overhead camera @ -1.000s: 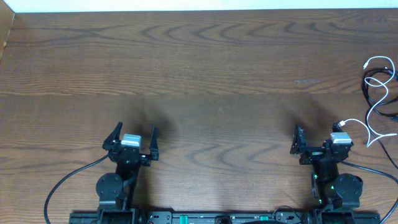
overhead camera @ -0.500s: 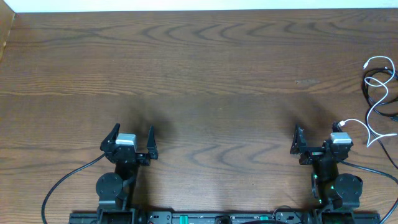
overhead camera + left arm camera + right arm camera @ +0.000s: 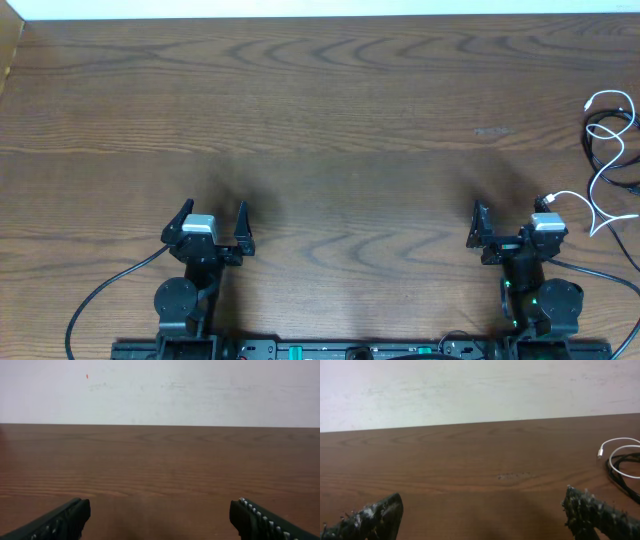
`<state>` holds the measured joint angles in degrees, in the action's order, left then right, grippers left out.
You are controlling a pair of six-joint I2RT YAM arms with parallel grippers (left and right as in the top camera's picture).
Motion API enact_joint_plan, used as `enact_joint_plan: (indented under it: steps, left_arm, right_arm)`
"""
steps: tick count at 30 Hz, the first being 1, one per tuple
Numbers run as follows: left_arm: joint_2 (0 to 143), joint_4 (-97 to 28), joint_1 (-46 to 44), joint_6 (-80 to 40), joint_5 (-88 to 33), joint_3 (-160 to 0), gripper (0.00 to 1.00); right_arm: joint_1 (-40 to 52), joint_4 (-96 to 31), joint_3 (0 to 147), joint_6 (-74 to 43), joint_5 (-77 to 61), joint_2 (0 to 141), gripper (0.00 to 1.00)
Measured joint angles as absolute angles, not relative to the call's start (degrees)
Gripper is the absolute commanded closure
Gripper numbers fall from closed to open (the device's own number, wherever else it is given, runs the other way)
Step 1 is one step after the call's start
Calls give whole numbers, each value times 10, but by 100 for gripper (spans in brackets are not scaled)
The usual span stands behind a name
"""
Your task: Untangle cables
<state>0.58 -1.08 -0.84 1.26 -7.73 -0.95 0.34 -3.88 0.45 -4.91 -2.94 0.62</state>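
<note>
A white cable (image 3: 598,182) and a black cable (image 3: 590,130) lie tangled in loose loops at the table's right edge. In the right wrist view the white cable (image 3: 616,440) with its plug and the black cable (image 3: 612,466) show at the far right. My right gripper (image 3: 510,212) is open and empty near the front edge, left of the cables and apart from them; it also shows in its wrist view (image 3: 482,515). My left gripper (image 3: 213,213) is open and empty at the front left, far from the cables, and shows in its wrist view (image 3: 160,515).
The brown wooden table (image 3: 320,120) ends at a white wall at the back. Thick black arm wires (image 3: 100,295) trail beside both arm bases at the front edge.
My left gripper has turned slightly. The right gripper and the cables have not moved.
</note>
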Motion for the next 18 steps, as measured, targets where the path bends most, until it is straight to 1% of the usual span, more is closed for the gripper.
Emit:
enact_joint_plan:
  steps: [18]
  left_arm:
    - [6, -10, -8, 2, -83, -10, 6]
  right_arm:
    - [3, -39, 4, -49, -30, 6, 1]
